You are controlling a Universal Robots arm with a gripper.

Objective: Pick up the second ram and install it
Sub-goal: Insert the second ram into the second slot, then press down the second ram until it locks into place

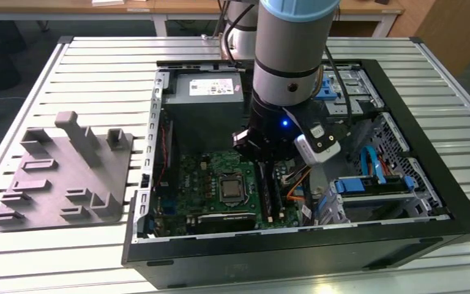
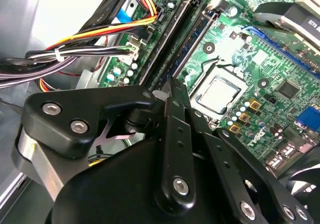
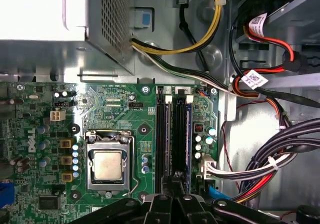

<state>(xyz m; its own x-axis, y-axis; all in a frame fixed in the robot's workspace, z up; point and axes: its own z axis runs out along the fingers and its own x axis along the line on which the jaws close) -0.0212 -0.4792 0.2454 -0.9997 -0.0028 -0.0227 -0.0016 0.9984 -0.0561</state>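
Note:
The second ram [image 1: 265,191] is a thin dark strip standing on edge along a memory slot, just to the exterior view's right of the silver chip [image 1: 232,187]. It shows in both wrist views, as the second ram [image 2: 196,38] and the second ram [image 3: 177,139]. My gripper [image 1: 259,160] hangs low inside the open computer case, right over the strip's far end. In both wrist views the gripper [image 2: 172,87] [image 3: 175,178] has its fingers closed together at the strip's end. I cannot tell how deep the strip sits in the slot.
The green motherboard [image 1: 198,174] lies on the case floor. A grey power supply [image 1: 206,92] is behind it. Cable bundles [image 3: 270,164] and blue drive bays [image 1: 369,184] crowd the exterior view's right. The grey fixture [image 1: 63,177] stands outside the case, on the exterior view's left.

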